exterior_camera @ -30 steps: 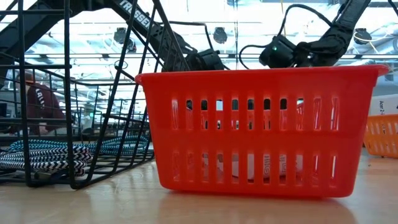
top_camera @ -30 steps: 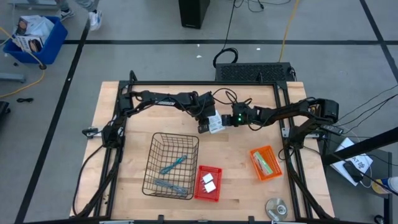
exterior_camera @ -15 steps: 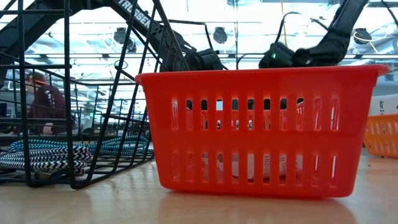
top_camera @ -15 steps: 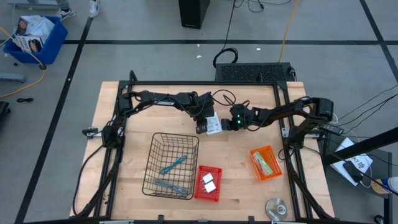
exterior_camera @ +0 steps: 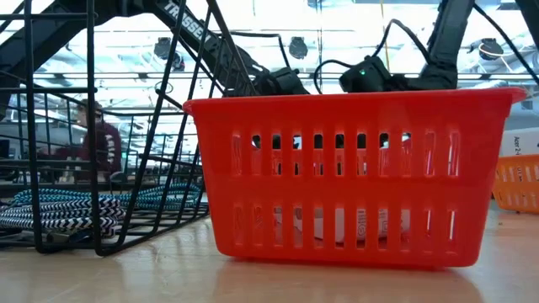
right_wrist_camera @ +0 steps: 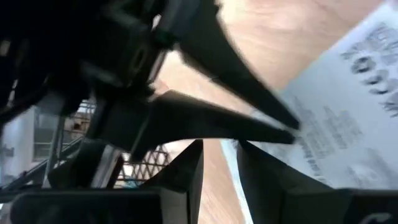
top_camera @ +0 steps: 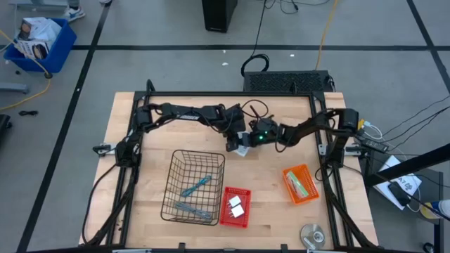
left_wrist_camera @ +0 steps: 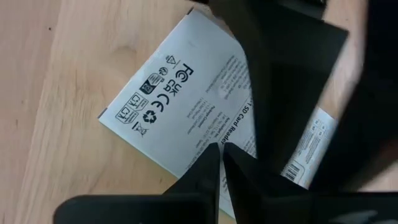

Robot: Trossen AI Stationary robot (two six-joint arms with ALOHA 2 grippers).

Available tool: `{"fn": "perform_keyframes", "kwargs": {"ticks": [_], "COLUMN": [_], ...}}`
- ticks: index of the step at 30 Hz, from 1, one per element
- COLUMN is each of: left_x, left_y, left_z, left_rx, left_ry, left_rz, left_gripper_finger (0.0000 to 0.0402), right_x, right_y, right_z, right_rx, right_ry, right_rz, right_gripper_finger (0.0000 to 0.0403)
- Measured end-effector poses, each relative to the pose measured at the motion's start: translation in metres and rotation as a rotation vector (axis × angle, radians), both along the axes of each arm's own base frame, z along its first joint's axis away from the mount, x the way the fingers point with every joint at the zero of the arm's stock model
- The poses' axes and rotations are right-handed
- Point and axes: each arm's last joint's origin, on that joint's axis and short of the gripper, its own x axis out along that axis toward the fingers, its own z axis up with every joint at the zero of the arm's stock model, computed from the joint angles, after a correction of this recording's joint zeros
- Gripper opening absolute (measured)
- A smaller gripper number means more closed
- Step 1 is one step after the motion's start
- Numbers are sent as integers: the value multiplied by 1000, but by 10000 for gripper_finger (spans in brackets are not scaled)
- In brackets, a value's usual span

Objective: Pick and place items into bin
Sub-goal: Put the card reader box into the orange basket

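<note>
A flat white card with dark print (left_wrist_camera: pixel 180 99) sits at the table's middle (top_camera: pixel 243 150), between my two grippers. My left gripper (left_wrist_camera: pixel 219 148) comes from the far left (top_camera: pixel 234 143) and is shut on the card. My right gripper (right_wrist_camera: pixel 221 158) reaches in from the right (top_camera: pixel 249 138). Its fingers stand a little apart, and the card's edge (right_wrist_camera: pixel 231 163) shows just ahead of the gap. I cannot tell whether it touches the card. Two bundles of braided cord, one teal and one grey, lie in the black wire basket (top_camera: pixel 176 163). My left gripper pinches the card's edge (right_wrist_camera: pixel 297 138) between its two fingertips (right_wrist_camera: pixel 273 129). The fingers slant down from the table's far left. The card spreads out beyond the tips, printed face up; whether it is lifted clear of the table I cannot tell.
A red basket (top_camera: pixel 226 216) with two white blocks stands near the front and fills the low view (exterior_camera: pixel 349 177). An orange basket (top_camera: pixel 290 194) with cards stands at the right. A silver disc (top_camera: pixel 313 234) lies at the front right. Bare wood lies around the grippers.
My right gripper has moved toward the table's left, closing in on the left gripper and the card, and has tipped downward. My left gripper has kept its place and stays shut on the card.
</note>
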Motion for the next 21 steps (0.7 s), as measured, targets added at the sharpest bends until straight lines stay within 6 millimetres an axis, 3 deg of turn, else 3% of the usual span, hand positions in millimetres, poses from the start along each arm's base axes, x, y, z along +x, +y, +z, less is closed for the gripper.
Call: {"fn": "perform_keyframes", "kwargs": {"ticks": [7,11,17,21], "left_x": [-3,-7,-10,-13], "left_y": [0,-1,-9,-9], "left_z": [22,35,51,49], "left_rx": [23,94,235,266], "left_ry": [-32,-30,1,49], "left_rz": [27,47,61,62], "left_gripper_finger": [30,30,30,30], "right_x": [-5,-13,-27,-27], "right_y": [1,9,24,30], "right_z": [23,35,32,29], "right_rx": [-35,-71,-87,-64], "right_ry": [-31,55,262,293], "right_rz": [3,-30,-132,-137], "right_gripper_finger": [91,90,78,72]}}
